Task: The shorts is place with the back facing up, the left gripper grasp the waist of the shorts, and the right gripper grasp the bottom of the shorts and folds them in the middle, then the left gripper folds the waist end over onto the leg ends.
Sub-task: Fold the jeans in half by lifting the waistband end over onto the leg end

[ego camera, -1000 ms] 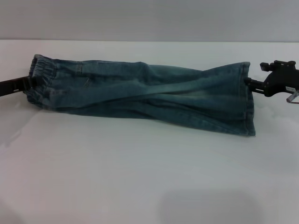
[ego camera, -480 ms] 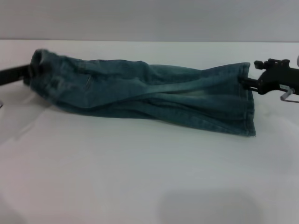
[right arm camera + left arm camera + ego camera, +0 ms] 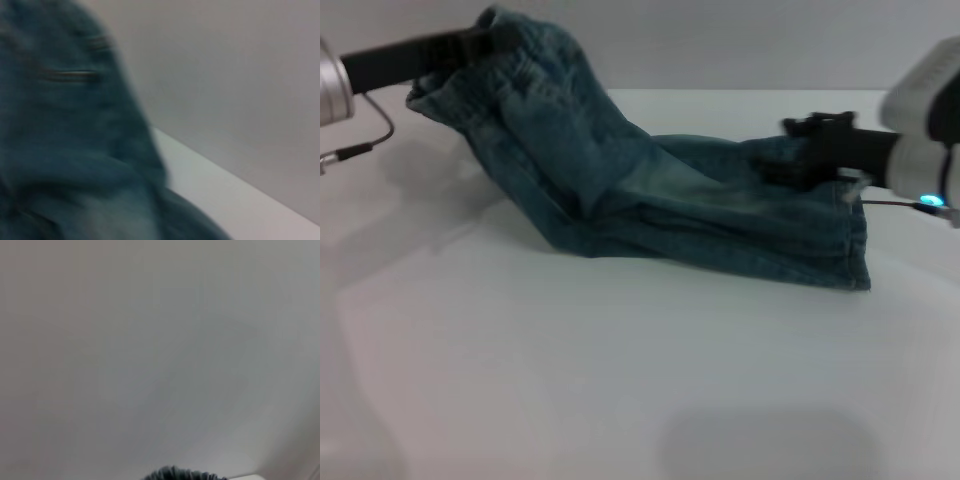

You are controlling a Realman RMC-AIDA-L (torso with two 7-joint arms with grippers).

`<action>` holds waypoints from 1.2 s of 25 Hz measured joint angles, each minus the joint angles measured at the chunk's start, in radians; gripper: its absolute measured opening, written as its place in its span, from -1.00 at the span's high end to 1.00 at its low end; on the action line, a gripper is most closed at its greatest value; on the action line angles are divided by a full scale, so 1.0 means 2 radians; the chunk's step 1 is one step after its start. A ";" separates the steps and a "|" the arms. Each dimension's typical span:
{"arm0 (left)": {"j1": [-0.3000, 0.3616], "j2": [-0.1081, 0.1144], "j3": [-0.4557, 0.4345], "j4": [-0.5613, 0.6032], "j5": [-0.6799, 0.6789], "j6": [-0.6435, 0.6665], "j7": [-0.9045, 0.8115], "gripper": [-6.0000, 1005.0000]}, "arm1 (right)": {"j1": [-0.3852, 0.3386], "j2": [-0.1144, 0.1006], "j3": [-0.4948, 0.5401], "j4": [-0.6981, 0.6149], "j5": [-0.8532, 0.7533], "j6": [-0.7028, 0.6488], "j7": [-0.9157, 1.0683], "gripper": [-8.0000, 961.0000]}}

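Note:
The blue denim shorts (image 3: 650, 195) lie across the white table (image 3: 620, 380). Their waist end (image 3: 510, 60) is raised high at the far left, with my left gripper (image 3: 485, 42) shut on it. The leg ends (image 3: 845, 235) rest flat on the table at the right. My right gripper (image 3: 802, 150) hovers over or on the denim just inside the leg hems; I cannot tell whether it touches. The left wrist view shows only a sliver of denim (image 3: 185, 474). Blurred denim (image 3: 65, 140) fills much of the right wrist view.
A grey wall (image 3: 720, 40) rises behind the table's far edge. Bare white tabletop stretches in front of the shorts toward me. A cable (image 3: 365, 140) loops under the left arm.
My left gripper has lifted the waist end up off the table and carried it rightward. My right gripper has moved left from the hem's edge to over the leg fabric.

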 joint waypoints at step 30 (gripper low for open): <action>-0.035 -0.002 0.001 0.018 -0.046 0.071 -0.002 0.89 | 0.040 0.002 -0.289 -0.027 0.164 0.022 0.025 -0.33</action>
